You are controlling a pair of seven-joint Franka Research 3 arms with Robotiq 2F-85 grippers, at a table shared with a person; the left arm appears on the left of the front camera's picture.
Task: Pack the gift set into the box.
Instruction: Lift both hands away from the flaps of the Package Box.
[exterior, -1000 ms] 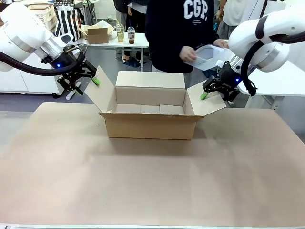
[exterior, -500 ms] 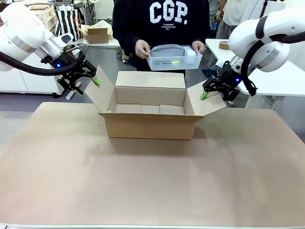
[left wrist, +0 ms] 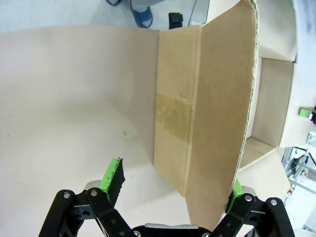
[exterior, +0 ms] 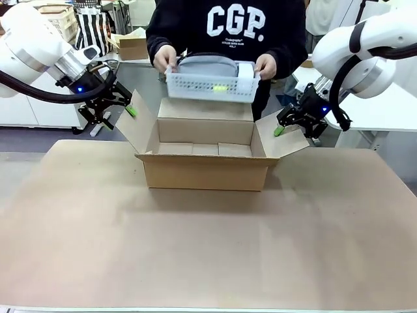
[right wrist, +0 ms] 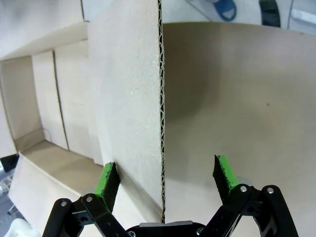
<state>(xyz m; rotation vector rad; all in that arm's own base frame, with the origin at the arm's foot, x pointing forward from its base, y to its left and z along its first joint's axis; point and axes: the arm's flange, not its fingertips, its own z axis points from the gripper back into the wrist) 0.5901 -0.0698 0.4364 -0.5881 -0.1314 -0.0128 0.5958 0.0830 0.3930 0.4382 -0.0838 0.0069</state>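
Left wrist view: my left tool (left wrist: 174, 180) is spread wide, straddling the edge of the left flap (left wrist: 207, 98) of the box (left wrist: 272, 98) and clamping nothing. My right tool (right wrist: 165, 177) is spread the same way, one of its green pads (right wrist: 107, 181) on each side of the right flap (right wrist: 129, 89). In the front view the box stands open on the worktop (exterior: 195, 254), both side flaps angled outward. The person's hands (exterior: 165, 57) hold a white lattice basket (exterior: 208, 89) in the air above the far flap (exterior: 205, 109). The gift set (exterior: 203, 65) sits in that basket, not yet in the box.
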